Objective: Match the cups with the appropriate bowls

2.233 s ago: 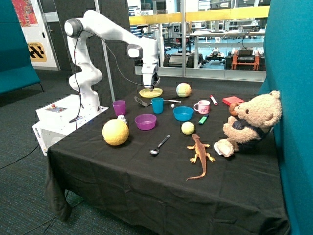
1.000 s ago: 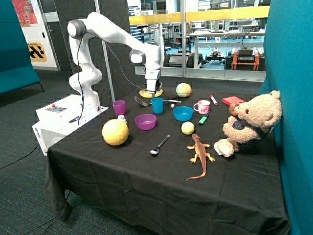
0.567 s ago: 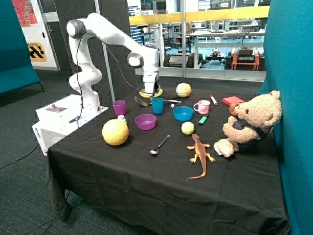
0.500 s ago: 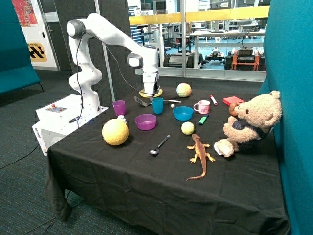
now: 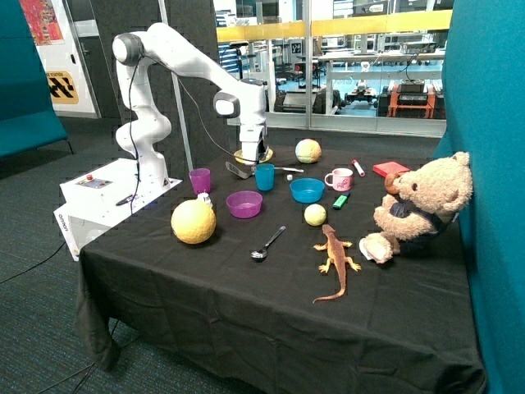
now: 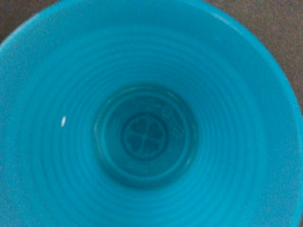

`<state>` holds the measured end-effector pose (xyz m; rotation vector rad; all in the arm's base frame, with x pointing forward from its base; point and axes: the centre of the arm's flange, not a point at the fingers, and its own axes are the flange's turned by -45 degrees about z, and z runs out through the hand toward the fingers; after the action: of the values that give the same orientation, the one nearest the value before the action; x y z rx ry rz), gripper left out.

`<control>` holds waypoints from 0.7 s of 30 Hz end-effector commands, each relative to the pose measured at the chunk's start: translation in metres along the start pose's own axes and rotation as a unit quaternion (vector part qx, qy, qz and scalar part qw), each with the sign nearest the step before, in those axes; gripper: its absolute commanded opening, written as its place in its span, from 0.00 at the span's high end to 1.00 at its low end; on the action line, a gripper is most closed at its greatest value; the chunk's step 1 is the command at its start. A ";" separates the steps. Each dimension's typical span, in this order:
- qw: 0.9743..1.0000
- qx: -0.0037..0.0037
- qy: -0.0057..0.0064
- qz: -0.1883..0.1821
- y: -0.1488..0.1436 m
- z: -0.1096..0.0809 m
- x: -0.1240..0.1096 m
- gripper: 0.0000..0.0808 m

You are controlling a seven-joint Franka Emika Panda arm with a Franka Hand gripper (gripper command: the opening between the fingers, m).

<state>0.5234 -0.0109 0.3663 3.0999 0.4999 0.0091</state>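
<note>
The teal-blue cup [image 5: 264, 177] stands upright near the middle of the table, behind the purple-magenta bowl [image 5: 244, 203] and beside the bright blue bowl [image 5: 307, 190]. My gripper [image 5: 256, 161] hangs right at the cup's rim, on the side toward the yellow plate. In the wrist view the cup's ribbed inside [image 6: 147, 137] fills the picture, with a clover mark on its bottom. The translucent purple cup [image 5: 199, 180] stands upright apart, near the table edge by the robot base. Both bowls hold nothing.
A yellow plate [image 5: 246, 156] lies behind the gripper, a grey spatula [image 5: 237, 171] beside it. Also on the black cloth: a big yellow ball [image 5: 194, 222], a spoon [image 5: 267, 244], a small ball [image 5: 315, 215], a handled mug [image 5: 339, 179], an orange lizard [image 5: 335, 254], a teddy bear [image 5: 422, 205].
The gripper has come down from above the yellow plate and moved slightly toward the teal cup, now level with its rim. No object has moved.
</note>
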 end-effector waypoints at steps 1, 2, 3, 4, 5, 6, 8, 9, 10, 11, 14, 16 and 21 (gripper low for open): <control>1.000 0.001 -0.003 -0.001 -0.005 0.002 0.008 0.49; 1.000 0.001 -0.003 -0.001 -0.005 0.002 0.009 0.49; 1.000 0.001 -0.003 -0.001 -0.006 0.002 0.010 0.49; 1.000 0.001 -0.003 0.000 -0.007 0.002 0.011 0.50; 1.000 0.001 -0.003 0.001 -0.007 0.002 0.011 0.50; 1.000 0.001 -0.003 0.001 -0.008 0.003 0.012 0.50; 1.000 0.001 -0.003 0.001 -0.008 0.004 0.014 0.50; 1.000 0.001 -0.003 0.002 -0.008 0.004 0.015 0.50; 1.000 0.001 -0.003 0.002 -0.008 0.004 0.015 0.50; 1.000 0.001 -0.003 0.002 -0.009 0.005 0.016 0.50; 1.000 0.001 -0.003 0.004 -0.010 0.008 0.018 0.50; 1.000 0.001 -0.003 0.007 -0.011 0.012 0.019 0.50; 1.000 0.001 -0.003 0.010 -0.016 0.019 0.020 0.50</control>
<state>0.5357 0.0031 0.3569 3.1063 0.4850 -0.0032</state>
